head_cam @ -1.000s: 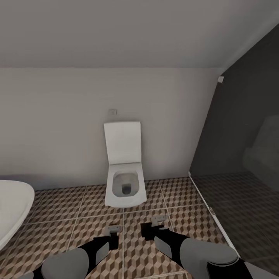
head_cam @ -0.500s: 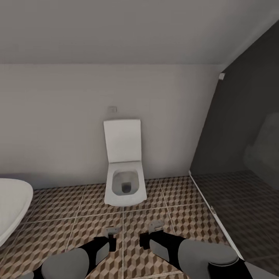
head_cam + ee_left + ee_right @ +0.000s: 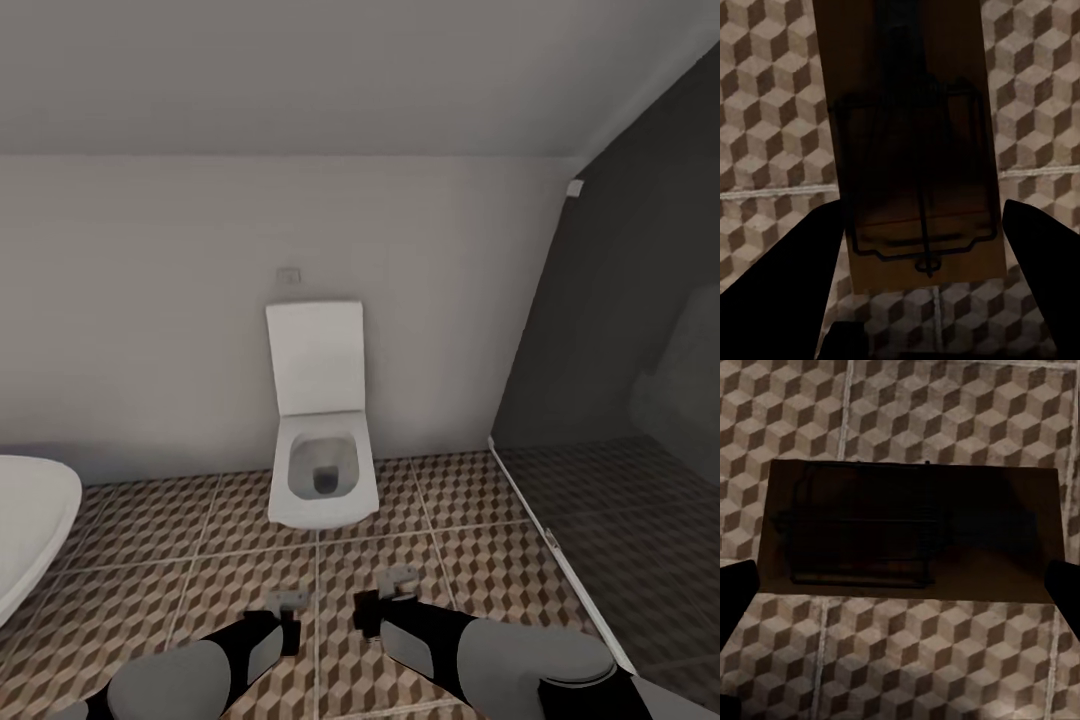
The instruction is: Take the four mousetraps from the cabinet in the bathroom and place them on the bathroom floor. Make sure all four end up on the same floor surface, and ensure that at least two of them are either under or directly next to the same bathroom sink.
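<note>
Two mousetraps are in my grippers. My left gripper (image 3: 286, 626) is shut on a tan mousetrap (image 3: 915, 150) with a dark wire spring. The trap runs lengthwise between the dark fingers (image 3: 802, 255). My right gripper (image 3: 372, 610) is shut on a second mousetrap (image 3: 915, 529), which lies crosswise between its fingers (image 3: 1061, 585). In the head view both traps (image 3: 290, 600) (image 3: 400, 578) appear edge-on, hanging just above the cube-pattern bathroom floor (image 3: 200, 590). The cabinet and the other mousetraps are out of view.
A white toilet (image 3: 318, 420) with its lid up stands against the back wall straight ahead. The oval white sink's rim (image 3: 30, 530) is at the left. At the right a pale threshold (image 3: 555, 555) borders the darker shower floor (image 3: 640, 540).
The whole view has shifted, with the toilet and wall now slightly higher in the picture. Both grippers sit a little lower and closer in, still holding their traps.
</note>
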